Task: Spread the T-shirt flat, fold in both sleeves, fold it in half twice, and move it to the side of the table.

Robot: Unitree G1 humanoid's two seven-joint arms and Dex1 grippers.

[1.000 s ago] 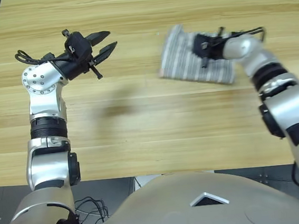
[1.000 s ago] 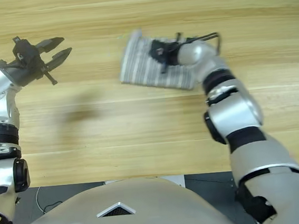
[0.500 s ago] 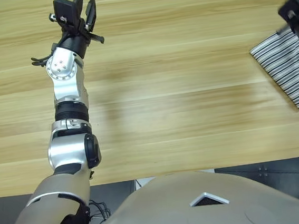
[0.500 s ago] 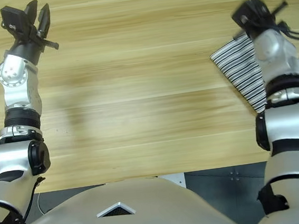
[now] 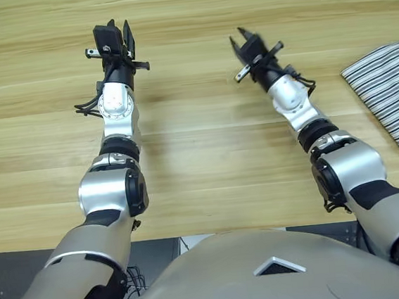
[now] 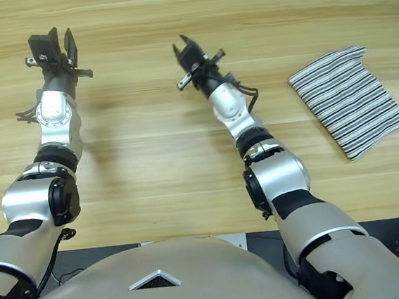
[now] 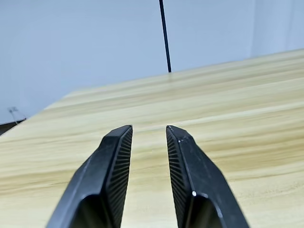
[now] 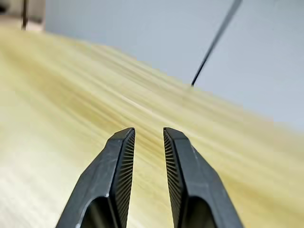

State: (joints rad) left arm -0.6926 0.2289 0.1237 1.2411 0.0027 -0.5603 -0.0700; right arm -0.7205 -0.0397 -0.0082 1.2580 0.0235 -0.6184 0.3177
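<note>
Folded striped T-shirt (image 6: 347, 100) lies at the right edge of the tabletop (image 5: 208, 163); both end effectors hold nothing.
Left end effector (image 7: 148, 129) hovers far-left, jaws slightly apart; right end effector (image 8: 148, 130) hovers mid-tabletop, jaws likewise parted, well apart from the T-shirt.

Resting the T-shirt (image 6: 347, 100) on the tabletop (image 6: 187, 165), far to the right. Holding the left gripper (image 6: 61, 33) over the left side and the right gripper (image 6: 179, 44) over the middle, between the two, well apart from both.
</note>
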